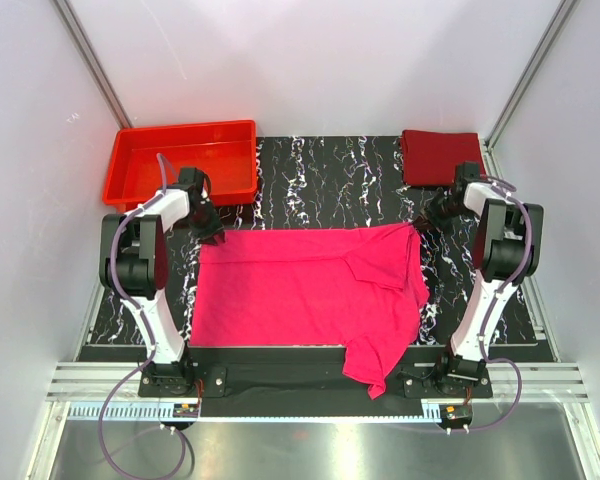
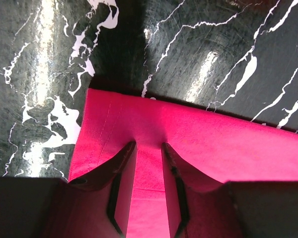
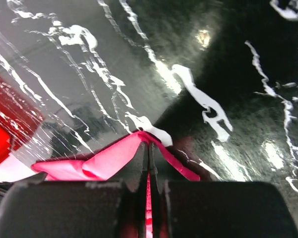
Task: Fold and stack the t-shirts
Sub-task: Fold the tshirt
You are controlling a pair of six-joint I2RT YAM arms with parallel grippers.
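The magenta-pink t-shirt [image 1: 310, 290] lies spread flat on the black marbled table, its right side folded over and one sleeve hanging past the front edge. My left gripper [image 1: 212, 238] stands on the shirt's far left corner. In the left wrist view it [image 2: 149, 145] is open, fingers pressed down on the pink cloth [image 2: 213, 144] with a flat strip between them. My right gripper [image 1: 420, 224] is at the far right corner. In the right wrist view it [image 3: 149, 144] is shut on a raised ridge of pink cloth [image 3: 109, 158]. The maroon t-shirt [image 1: 438, 155] lies folded at the back right.
A red plastic tray [image 1: 185, 128] sits at the back left, just behind my left arm. White walls enclose the table on three sides. A bare marbled strip [image 1: 330, 180] runs between the pink shirt and the back edge.
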